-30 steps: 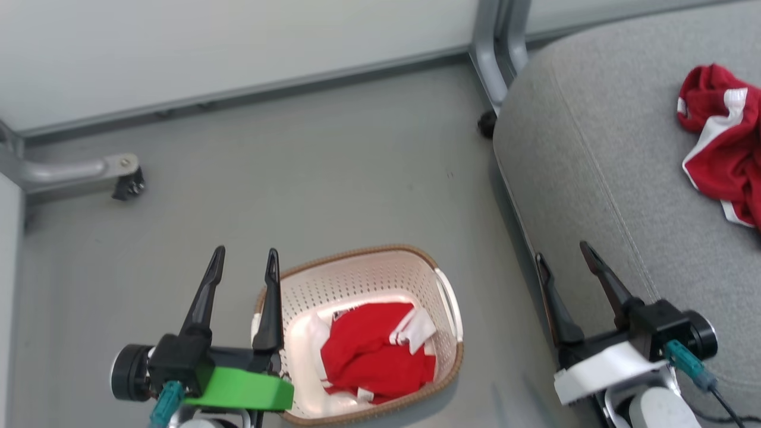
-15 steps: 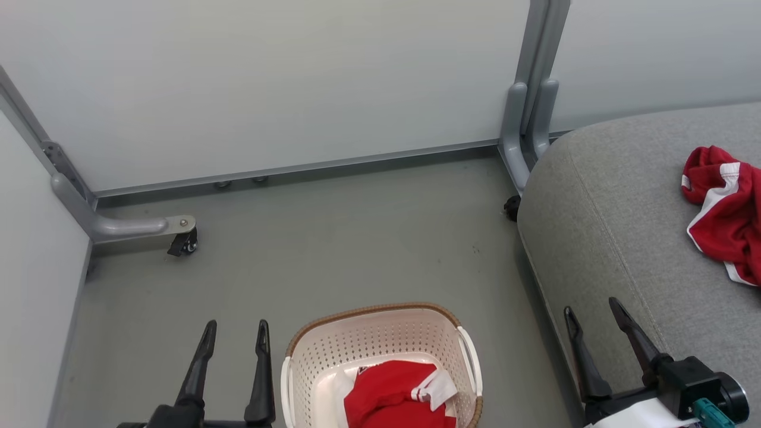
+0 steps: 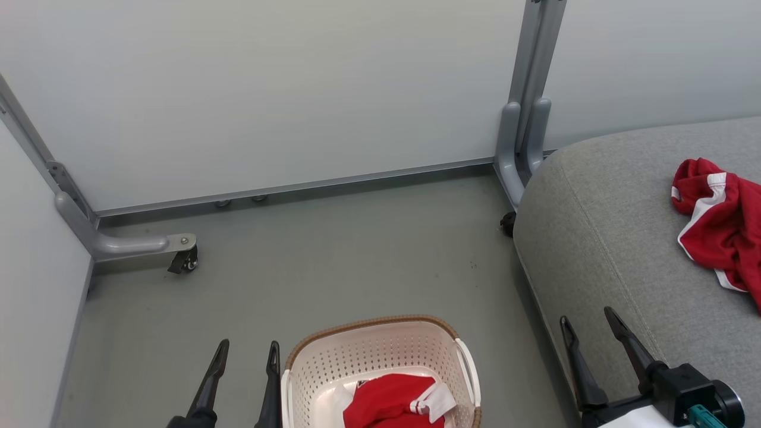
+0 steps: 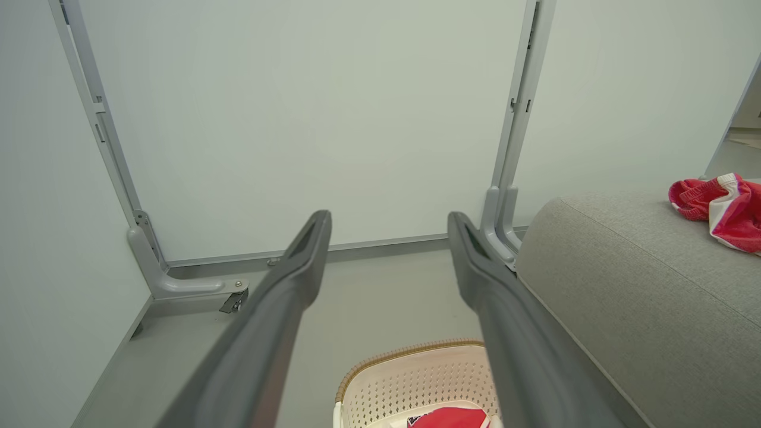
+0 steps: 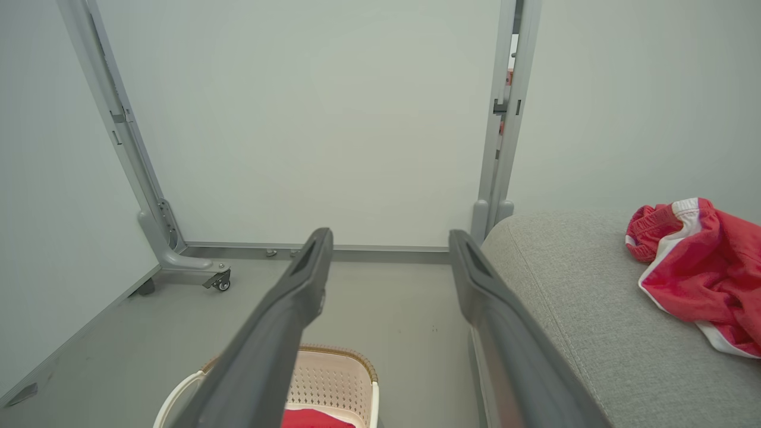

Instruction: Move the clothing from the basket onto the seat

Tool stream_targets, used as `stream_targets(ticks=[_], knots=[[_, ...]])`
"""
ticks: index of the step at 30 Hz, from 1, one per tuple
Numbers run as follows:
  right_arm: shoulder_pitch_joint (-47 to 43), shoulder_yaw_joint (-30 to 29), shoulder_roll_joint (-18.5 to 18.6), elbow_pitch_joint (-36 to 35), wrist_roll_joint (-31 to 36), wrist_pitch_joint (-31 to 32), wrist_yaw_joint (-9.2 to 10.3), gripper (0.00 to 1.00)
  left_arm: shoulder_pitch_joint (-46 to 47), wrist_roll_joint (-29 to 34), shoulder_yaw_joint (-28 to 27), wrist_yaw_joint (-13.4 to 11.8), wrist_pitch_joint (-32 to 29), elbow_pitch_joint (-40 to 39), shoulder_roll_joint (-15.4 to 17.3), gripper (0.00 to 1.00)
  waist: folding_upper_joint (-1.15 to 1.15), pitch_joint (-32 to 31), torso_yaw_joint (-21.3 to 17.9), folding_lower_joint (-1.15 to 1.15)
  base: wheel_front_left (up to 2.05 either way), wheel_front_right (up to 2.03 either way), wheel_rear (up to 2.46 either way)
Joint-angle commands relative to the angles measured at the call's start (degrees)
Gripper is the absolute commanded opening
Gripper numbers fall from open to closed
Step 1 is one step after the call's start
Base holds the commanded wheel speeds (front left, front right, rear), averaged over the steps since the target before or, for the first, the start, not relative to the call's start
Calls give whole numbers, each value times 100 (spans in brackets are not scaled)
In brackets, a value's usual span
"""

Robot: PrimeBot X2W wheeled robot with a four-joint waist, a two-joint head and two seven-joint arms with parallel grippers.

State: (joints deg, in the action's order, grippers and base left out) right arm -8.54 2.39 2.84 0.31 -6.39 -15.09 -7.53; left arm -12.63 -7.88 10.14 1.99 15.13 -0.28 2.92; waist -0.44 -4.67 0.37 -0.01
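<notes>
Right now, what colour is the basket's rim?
Brown, woven-look; the basket's rim shows best in the head view.

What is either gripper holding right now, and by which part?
Nothing: the left gripper and right gripper both stand open and empty.

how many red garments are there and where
2. One red garment lies in the basket; the other garment lies on the seat. More could be hidden under the basket one.

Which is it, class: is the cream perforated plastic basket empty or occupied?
Occupied: the cream basket holds a crumpled red-and-white garment.
</notes>
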Motion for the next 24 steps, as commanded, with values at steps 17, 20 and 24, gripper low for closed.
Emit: stream_targets(ticks=[17,20,24], knots=[[-90,83,12,59,37,-11,8,100,-8,-2,74,-33,2,-5,-4,100,44,-13,-36,1,0,0,0],[-104,92,17,62,46,-11,8,100,-1,4,91,-47,2,-11,-4,100,44,-11,-55,1,0,0,0],[-98,56,18,25,52,-11,8,100,5,-93,137,-32,1,100,-3,100,44,37,-84,1,0,0,0]])
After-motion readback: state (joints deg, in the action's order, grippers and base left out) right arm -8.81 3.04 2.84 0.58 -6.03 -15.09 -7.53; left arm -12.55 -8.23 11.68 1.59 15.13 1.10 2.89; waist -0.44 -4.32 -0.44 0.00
